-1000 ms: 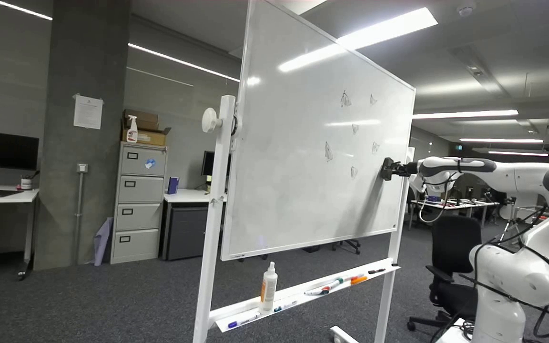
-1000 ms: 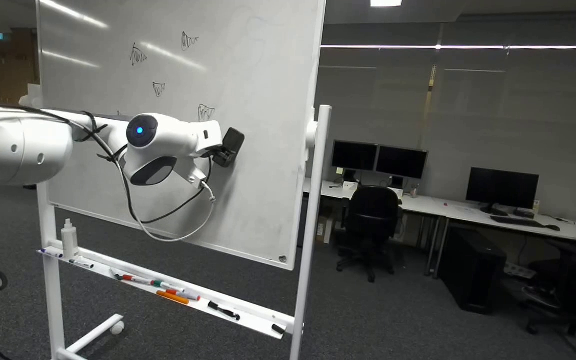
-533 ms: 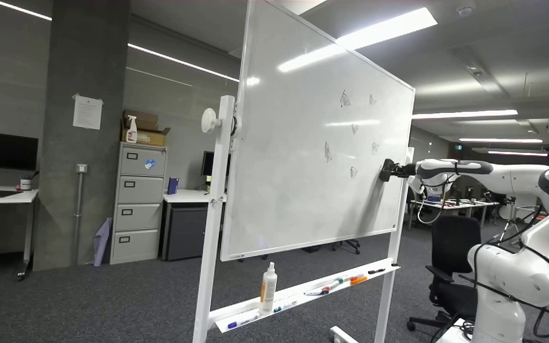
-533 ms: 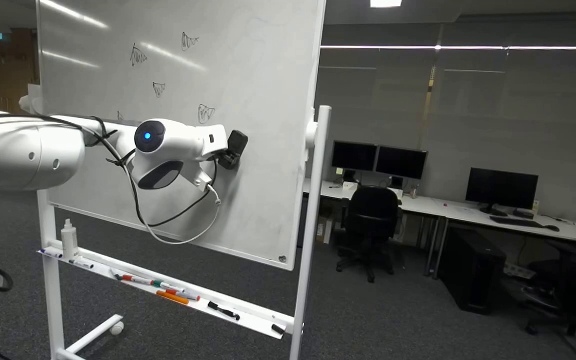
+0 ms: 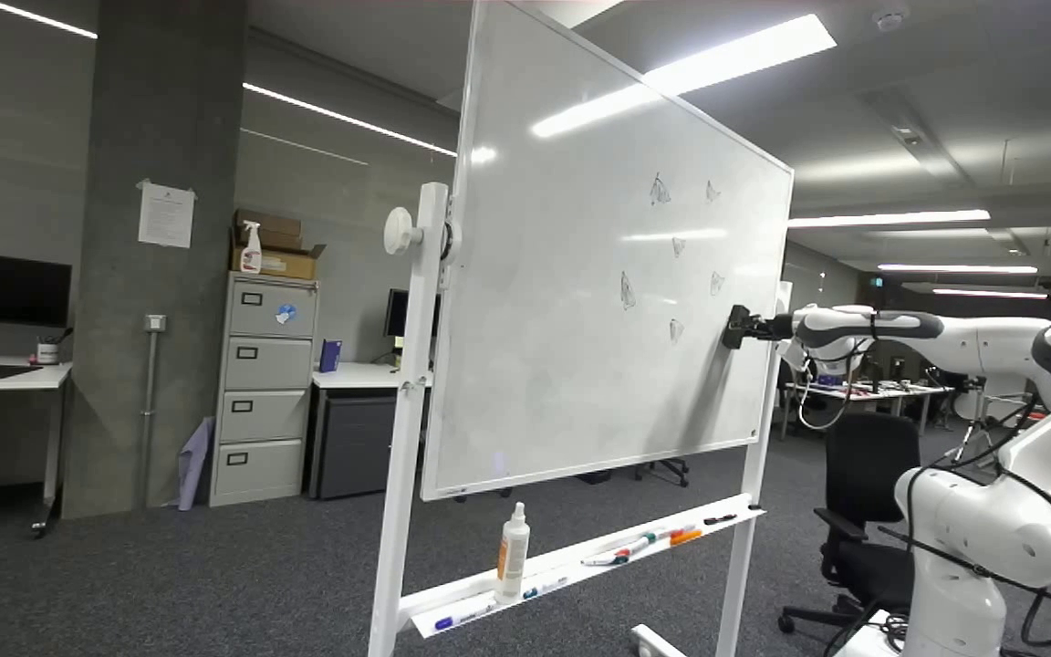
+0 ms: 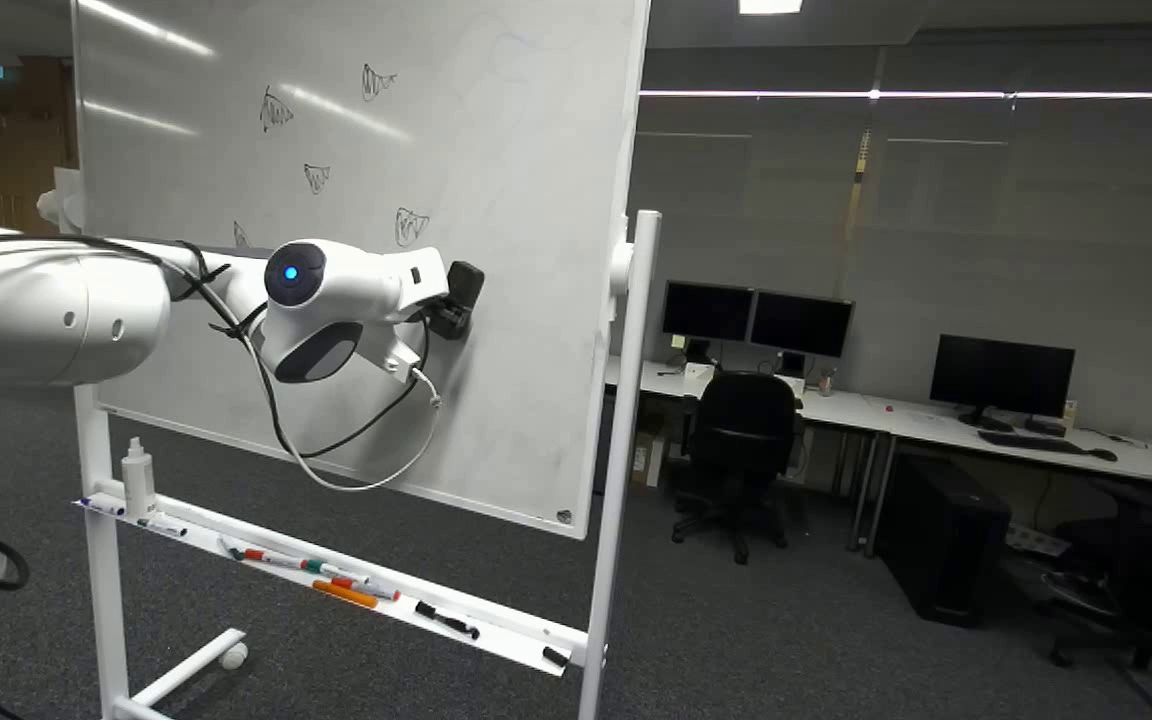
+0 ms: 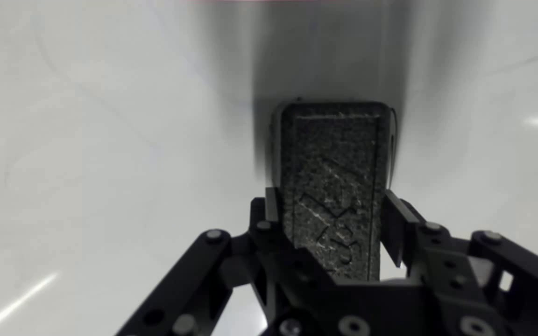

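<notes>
Two fingers (image 7: 396,228) clasp the eraser (image 7: 336,186) by its sides at the whiteboard (image 6: 541,250); in an exterior view, a doodle (image 6: 411,227) sits near it at 11 o'clock, a bottle (image 6: 138,485) well apart at 8.

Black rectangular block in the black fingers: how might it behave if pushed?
The black rectangular block is probably stiff: its edges look straight between the black fingers. It may pivot under a sideways push, as one end sticks out past them.
</notes>
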`<control>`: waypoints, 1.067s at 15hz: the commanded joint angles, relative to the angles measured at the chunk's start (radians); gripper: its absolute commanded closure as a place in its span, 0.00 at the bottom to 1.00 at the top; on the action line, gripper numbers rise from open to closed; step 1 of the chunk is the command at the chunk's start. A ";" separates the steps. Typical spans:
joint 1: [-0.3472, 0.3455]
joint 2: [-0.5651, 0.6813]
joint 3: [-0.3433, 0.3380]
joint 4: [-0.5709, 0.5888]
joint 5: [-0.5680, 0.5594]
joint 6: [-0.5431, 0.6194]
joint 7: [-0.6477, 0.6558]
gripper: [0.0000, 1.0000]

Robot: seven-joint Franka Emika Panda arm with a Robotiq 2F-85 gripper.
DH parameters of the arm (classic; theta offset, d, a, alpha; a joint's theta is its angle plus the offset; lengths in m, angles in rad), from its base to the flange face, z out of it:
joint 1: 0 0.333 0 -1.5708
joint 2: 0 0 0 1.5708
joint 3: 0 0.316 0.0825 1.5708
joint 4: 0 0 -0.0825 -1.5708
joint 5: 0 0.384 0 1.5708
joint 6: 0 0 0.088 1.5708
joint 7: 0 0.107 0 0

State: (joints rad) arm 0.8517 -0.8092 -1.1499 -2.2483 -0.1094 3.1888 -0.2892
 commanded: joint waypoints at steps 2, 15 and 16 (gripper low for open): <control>0.044 -0.016 0.026 -0.045 -0.045 -0.007 -0.061 0.70; 0.052 -0.027 0.075 -0.108 -0.106 -0.015 -0.134 0.70; 0.054 -0.028 0.073 -0.107 -0.107 -0.013 -0.137 0.70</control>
State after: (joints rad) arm 0.8512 -0.8319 -1.0768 -2.3594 -0.2072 3.1882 -0.3919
